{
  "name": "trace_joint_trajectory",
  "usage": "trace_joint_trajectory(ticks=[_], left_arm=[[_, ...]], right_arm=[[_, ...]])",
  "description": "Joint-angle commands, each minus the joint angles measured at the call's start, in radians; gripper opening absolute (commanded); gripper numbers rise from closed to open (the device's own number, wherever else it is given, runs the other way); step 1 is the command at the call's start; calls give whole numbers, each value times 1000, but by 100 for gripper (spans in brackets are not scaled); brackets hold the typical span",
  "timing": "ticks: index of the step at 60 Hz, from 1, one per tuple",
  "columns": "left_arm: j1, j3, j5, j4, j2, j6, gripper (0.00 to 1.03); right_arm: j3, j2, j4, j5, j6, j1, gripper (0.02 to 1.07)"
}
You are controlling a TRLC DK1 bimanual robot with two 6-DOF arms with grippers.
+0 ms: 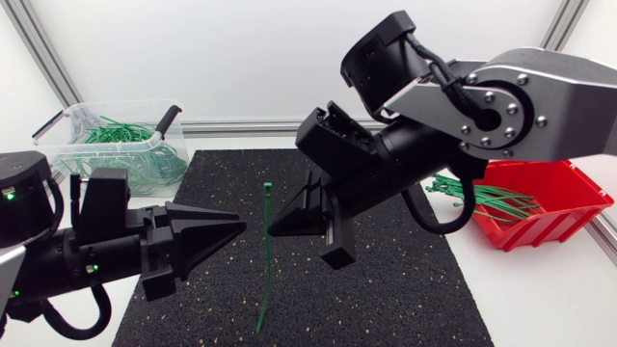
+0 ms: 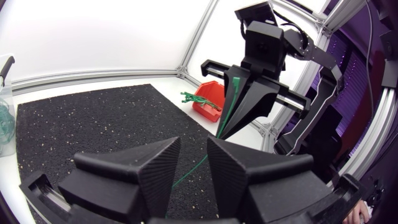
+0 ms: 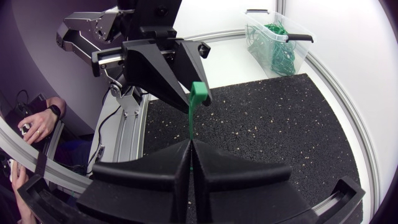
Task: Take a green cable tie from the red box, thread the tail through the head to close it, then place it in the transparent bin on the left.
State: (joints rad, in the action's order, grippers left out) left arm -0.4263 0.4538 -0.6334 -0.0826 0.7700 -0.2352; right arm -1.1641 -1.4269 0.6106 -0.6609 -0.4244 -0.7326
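A: What do we see from above?

B: Our right gripper (image 1: 280, 227) pinches the green cable tie (image 1: 266, 270) near its top. The tie hangs straight down over the black mat (image 1: 386, 289). We cannot tell if its bottom end touches the mat. Our left gripper (image 1: 236, 229) is just beside it.

A: And the boxes?

B: The red box (image 1: 569, 207) with more ties sits on the right. The transparent bin (image 1: 67, 145) sits far left. Both stand on the white table (image 1: 540, 299).

A: Now the left wrist view.

B: Our left fingers (image 2: 155, 168) are spread apart, with nothing in them. The tie runs down from our right gripper toward that gap.

A: And the right wrist view?

B: Our right fingers (image 3: 149, 171) are pressed together on the tie. Its head (image 3: 197, 93) pokes up above them.

A: How will the tie feel?

B: We think it is light, thin, bendy and a bit slippery — it could wobble or slide. We would grab the loose tail (image 1: 260, 308) low down, so it can bend up to the head. The mat looks rough — a dropped tie should stay put.
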Motion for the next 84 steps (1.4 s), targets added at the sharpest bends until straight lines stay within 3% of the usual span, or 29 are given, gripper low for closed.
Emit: trace_joint_trajectory(ticks=[1,11,29,76,84], left_arm=[[21,31,-43,0,-11,-13,39],[84,56,-166,-9,18,-32,39],[129,62,-281,-80,97,-33,43],[192,98,-437,-169,282,-64,44],[193,95,-442,-175,293,-64,38]], right_arm=[[-25,-32,25,9,-22,-13,8],[-55,-72,61,6,-17,-17,8],[-137,-159,146,-60,-7,-16,8],[-247,-303,212,-220,-7,39,8],[-244,-306,212,-221,-7,33,8]])
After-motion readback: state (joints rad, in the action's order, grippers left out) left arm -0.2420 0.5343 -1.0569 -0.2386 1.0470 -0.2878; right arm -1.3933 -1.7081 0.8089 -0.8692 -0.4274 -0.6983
